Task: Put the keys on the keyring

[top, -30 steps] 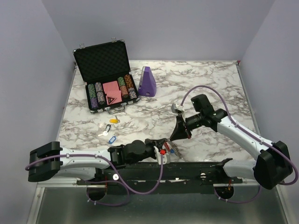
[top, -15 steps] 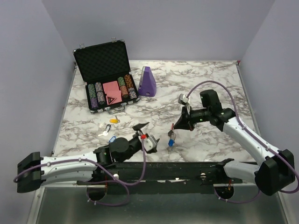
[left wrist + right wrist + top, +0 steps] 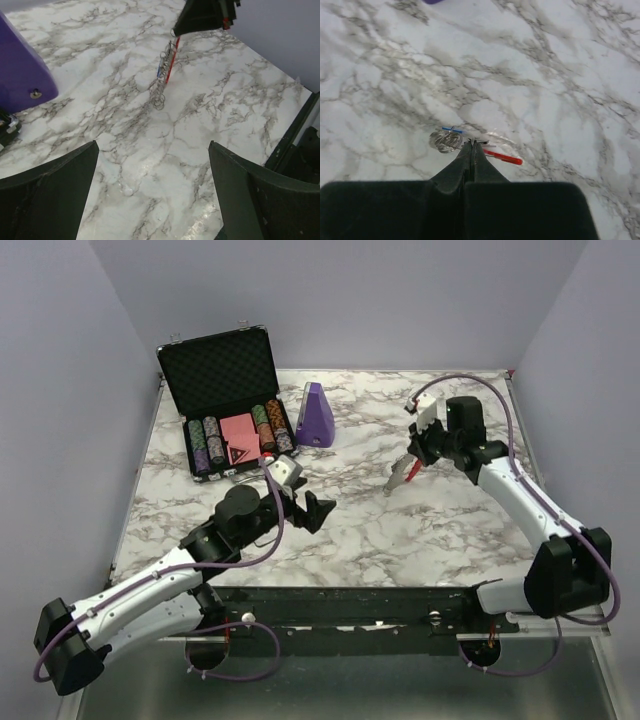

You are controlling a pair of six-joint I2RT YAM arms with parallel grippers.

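While pinched, keyring (image 3: 160, 92) hangs: red arc, silvery coils.

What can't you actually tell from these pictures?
- How many keys are on the keyring: it is too small to tell in the top view, and in the right wrist view the right gripper, shut on it, covers part.
- Any loose keys: in the top view the left arm covers a strip of the table.
- The purple block: cut off by the left edge of the left wrist view.
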